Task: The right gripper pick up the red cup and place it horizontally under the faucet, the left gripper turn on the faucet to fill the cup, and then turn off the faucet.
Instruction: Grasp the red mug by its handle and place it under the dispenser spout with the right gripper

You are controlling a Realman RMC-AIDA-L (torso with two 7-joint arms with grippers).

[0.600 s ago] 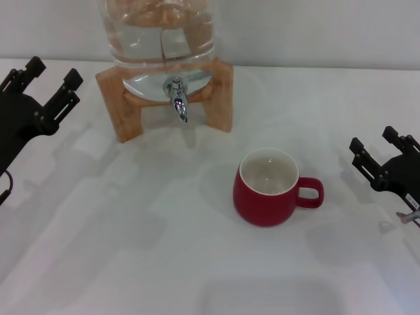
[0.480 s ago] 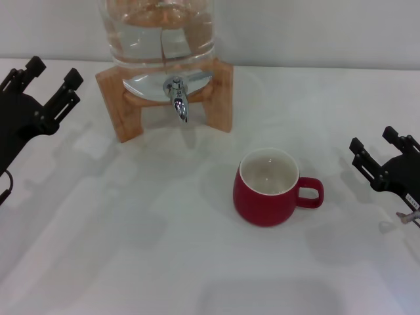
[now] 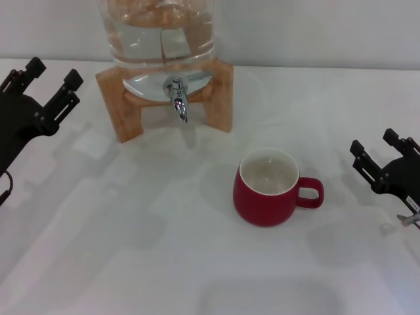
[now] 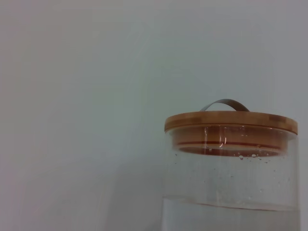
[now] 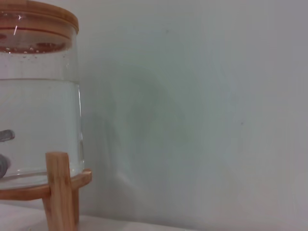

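Observation:
The red cup [image 3: 266,191] stands upright on the white table [image 3: 131,249], its cream inside empty and its handle pointing right. The chrome faucet [image 3: 177,96] juts from the clear glass water jar [image 3: 161,33], behind and left of the cup, with its spout down. My right gripper [image 3: 374,141] is open and empty at the right edge, a short way right of the cup's handle. My left gripper [image 3: 54,72] is open and empty at the far left, well left of the faucet.
The jar sits on a wooden stand [image 3: 220,92] at the back of the table. The left wrist view shows the jar's wooden lid [image 4: 231,121]. The right wrist view shows the jar's side [image 5: 38,110] and a stand leg [image 5: 60,190] against a plain wall.
My right gripper has shifted very slightly toward the front of the table. The cup, the faucet and the left gripper have not moved.

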